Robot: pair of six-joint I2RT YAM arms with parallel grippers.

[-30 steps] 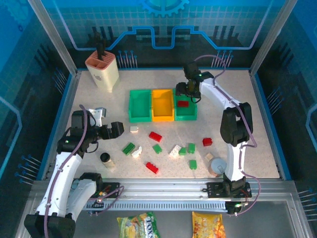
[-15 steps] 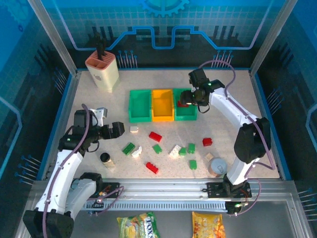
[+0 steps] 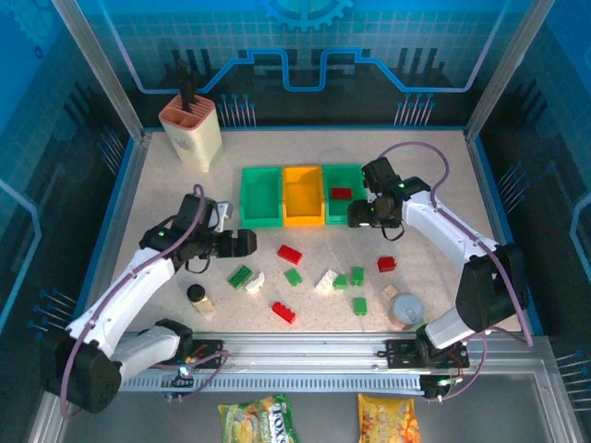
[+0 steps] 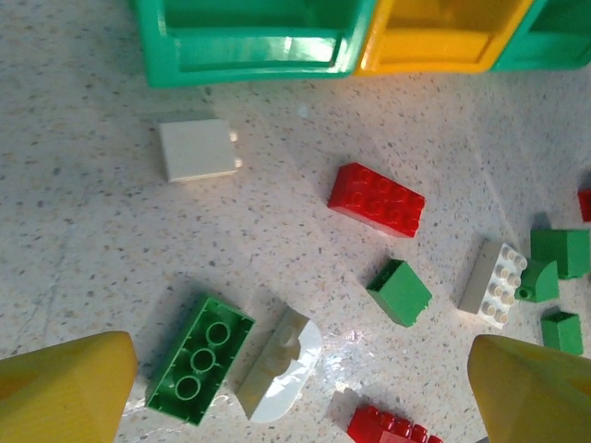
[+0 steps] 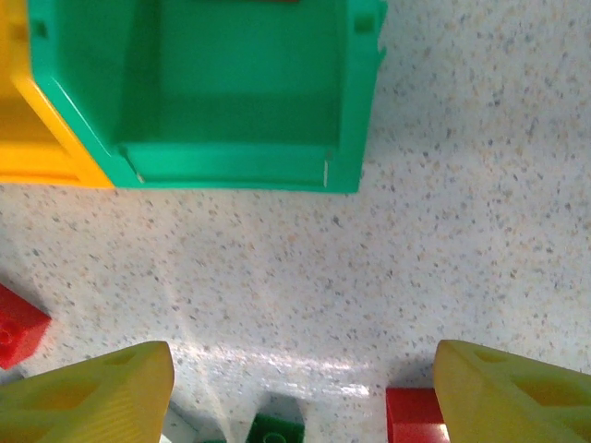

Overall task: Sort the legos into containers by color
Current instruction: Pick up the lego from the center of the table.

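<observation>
3 containers (image 3: pixel 304 221) abreast, legos (image 3: pixel 290 255) before (1 inside)

Bystanders on my table (image 3: pixel 443 175)
Beige slotted holder (image 3: pixel 191 134) far left; black-capped bottle (image 3: pixel 198 297) and grey cup (image 3: pixel 407 309) near the front edge.

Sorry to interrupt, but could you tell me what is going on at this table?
Legos are being sorted into bins by colour. One red brick lies in the right green bin; the yellow bin and left green bin look empty. The right tool hovers open and empty just in front of that right bin. The left tool hangs open above the loose legos scattered on the table.
</observation>
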